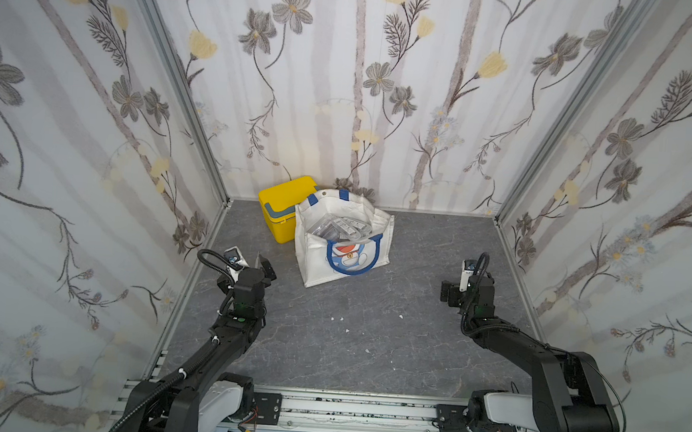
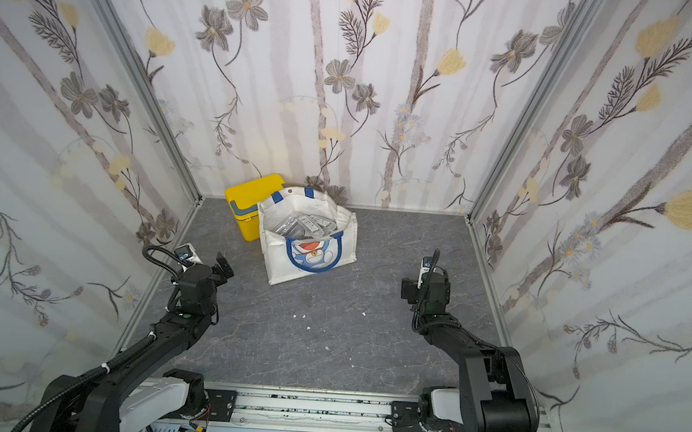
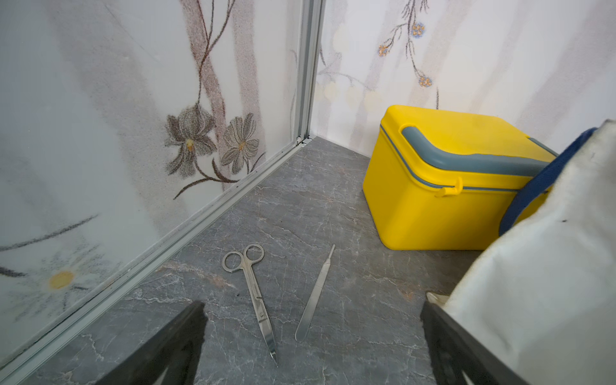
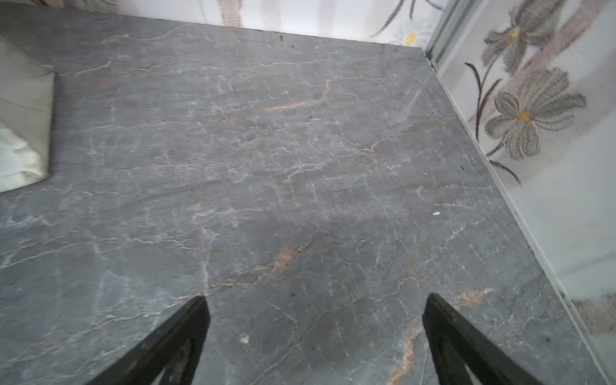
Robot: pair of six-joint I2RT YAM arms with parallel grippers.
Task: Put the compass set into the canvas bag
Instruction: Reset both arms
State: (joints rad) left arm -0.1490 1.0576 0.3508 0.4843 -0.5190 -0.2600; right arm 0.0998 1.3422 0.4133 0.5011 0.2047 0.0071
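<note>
Scissors (image 3: 250, 293) and a metal tool (image 3: 315, 296) lie near a yellow box (image 3: 443, 186).

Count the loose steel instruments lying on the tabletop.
2: silver steel scissors and a slim steel scalpel handle, lying apart on the grey tabletop before the left pincer, near the yellow plastic box. Others may be hidden.

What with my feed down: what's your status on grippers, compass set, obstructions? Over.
Left gripper open, empty. Right gripper open, empty. Compass set inside canvas bag. Scissors and thin metal tool loose on table by left gripper, nothing blocking.
</note>
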